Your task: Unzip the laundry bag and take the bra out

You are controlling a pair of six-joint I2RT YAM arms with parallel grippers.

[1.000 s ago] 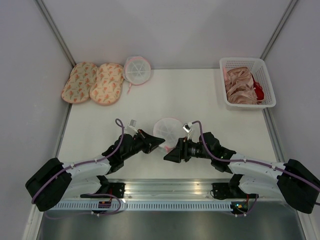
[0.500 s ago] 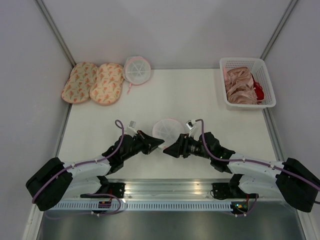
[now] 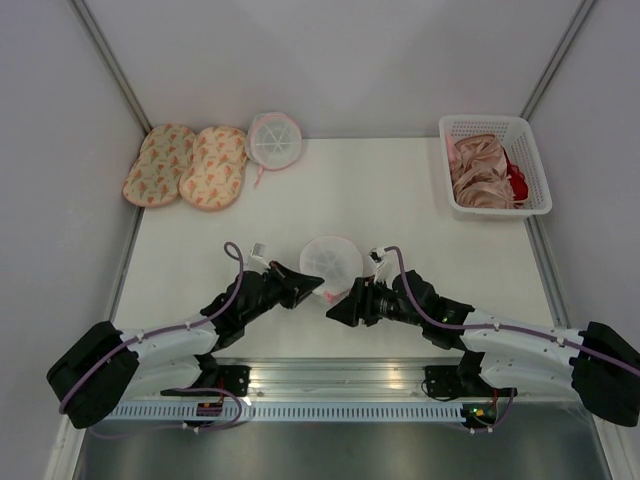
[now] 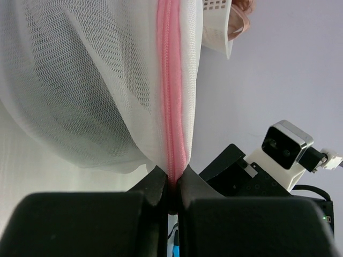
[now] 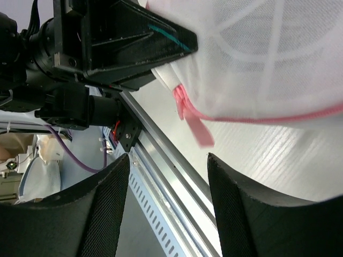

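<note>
The laundry bag [image 3: 332, 261], a round white mesh pouch with pink zip edging, lies at the table's middle front. My left gripper [image 3: 318, 288] is shut on its pink zip edge [image 4: 170, 107] at the near rim. My right gripper [image 3: 334, 311] is open, just near and right of that spot. In the right wrist view the loose pink pull tab [image 5: 197, 128] hangs from the bag [image 5: 268, 64], just above the gap between my open fingers [image 5: 110, 209], untouched. The left gripper [image 5: 182, 40] shows there too. The black bra is hidden.
A ribbed round pouch [image 3: 273, 139] and two patterned pads [image 3: 187, 165] lie at the back left. A white basket [image 3: 495, 126] at the back right holds beige-pink garments [image 3: 478, 172] and a red one [image 3: 517, 183]. An aluminium rail [image 3: 330, 375] runs along the near edge.
The right gripper was already at the bag's near rim and has drawn back a little toward the near edge. The left gripper keeps its hold on the zip edge.
</note>
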